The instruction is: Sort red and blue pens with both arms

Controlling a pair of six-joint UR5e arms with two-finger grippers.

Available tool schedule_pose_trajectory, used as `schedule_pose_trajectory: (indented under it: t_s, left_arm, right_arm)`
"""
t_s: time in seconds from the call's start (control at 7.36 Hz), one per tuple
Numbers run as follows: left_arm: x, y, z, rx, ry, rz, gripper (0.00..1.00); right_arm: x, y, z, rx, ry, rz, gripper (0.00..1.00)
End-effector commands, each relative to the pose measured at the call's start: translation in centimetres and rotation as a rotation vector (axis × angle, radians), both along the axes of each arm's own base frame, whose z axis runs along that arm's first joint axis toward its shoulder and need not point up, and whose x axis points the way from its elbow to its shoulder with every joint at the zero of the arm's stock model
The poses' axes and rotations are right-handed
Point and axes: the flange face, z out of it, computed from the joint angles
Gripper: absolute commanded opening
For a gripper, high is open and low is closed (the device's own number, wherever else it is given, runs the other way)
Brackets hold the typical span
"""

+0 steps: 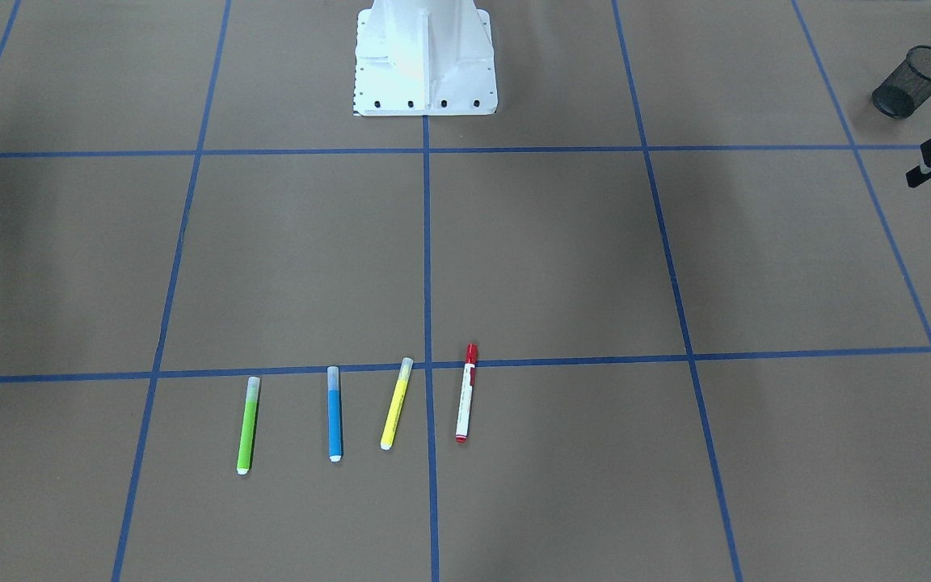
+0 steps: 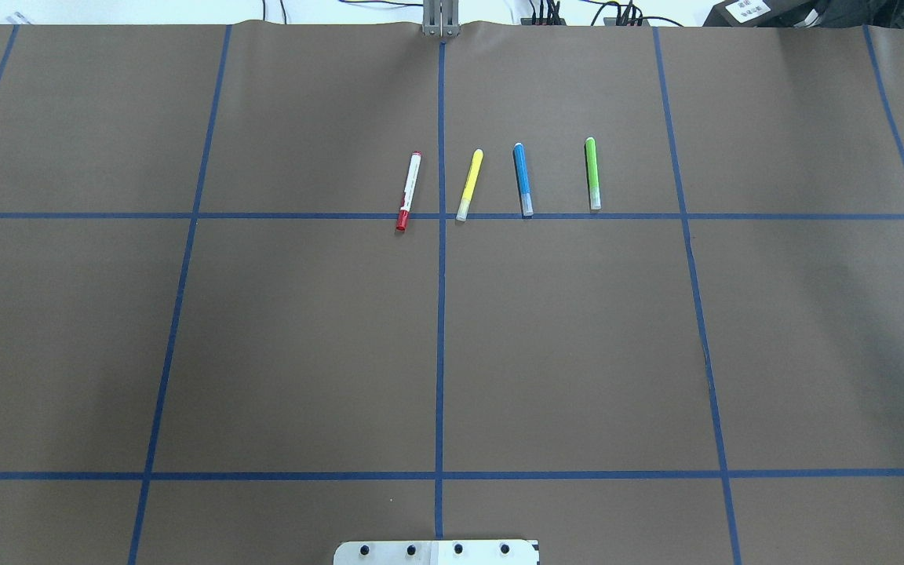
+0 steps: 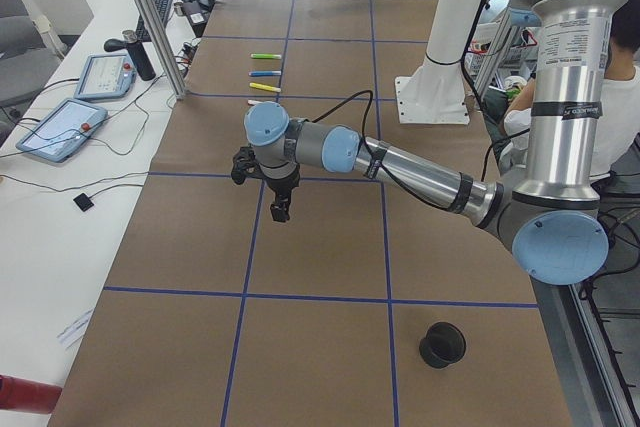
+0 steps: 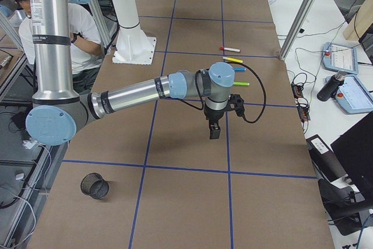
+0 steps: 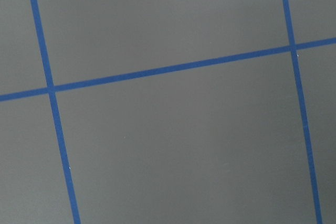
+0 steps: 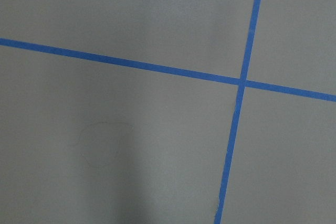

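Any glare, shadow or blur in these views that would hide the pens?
Exterior front-facing: the white pedestal is blown out by glare, and soft broad shadows cross the table, but the red pen and blue pen are sharp. Overhead exterior: even light, with a washed-out strip past the table's far edge. Both wrist views: dull, slightly soft, only paper and blue tape.

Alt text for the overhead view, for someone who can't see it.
Four markers lie in a row on a brown table gridded with blue tape: left to right, red-capped white pen, yellow marker, blue pen, green marker.
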Motion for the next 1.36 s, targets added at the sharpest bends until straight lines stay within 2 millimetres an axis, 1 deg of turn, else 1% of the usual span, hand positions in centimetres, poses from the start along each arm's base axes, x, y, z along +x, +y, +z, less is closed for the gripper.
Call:
schedule_pose_trajectory:
  t_s: [0.0,0.27,0.41,0.54,0.68,0.82,0.95,1.09,1.22]
  left_arm:
    - [0.0,0.0,-0.4,0.016,0.005,-0.001,1.0]
    - [0.1,-0.2,-0.7,0.049,0.008,-0.002,1.0]
    - [0.1,-0.4,-1.1,0.03,0.011,-0.023,1.0]
    - [0.3,-0.9,-2.1,-0.003,0.016,-0.062,1.0]
    - [1.0,-1.2,-2.7,-0.023,0.018,-0.073,1.0]
    - [1.9,-1.2,-3.1,0.014,0.027,-0.057,1.0]
    - [1.9,-1.0,-3.0,0.025,0.035,-0.053,1.0]
    - [1.8,-0.7,-4.1,0.038,0.044,-0.055,1.0]
    - [1.7,-0.3,-4.8,0.053,0.046,-0.055,1.0]
  right_arm:
    - [0.0,-0.1,-0.1,0.018,-0.004,0.001,1.0]
    - [0.0,0.1,0.3,0.009,-0.005,0.001,1.0]
    - [-0.1,0.1,0.3,0.01,-0.006,-0.002,1.0]
    - [-0.1,0.2,0.6,0.001,-0.023,-0.002,1.0]
    - [-0.2,0.1,0.5,0.002,-0.03,-0.003,1.0]
    - [-0.2,0.1,0.5,0.002,-0.03,-0.003,1.0]
    - [-0.2,0.0,0.6,0.002,-0.028,-0.003,1.0]
    - [-0.2,0.0,1.1,-0.008,-0.028,-0.004,1.0]
    - [-0.2,0.0,0.9,-0.007,-0.028,-0.003,1.0]
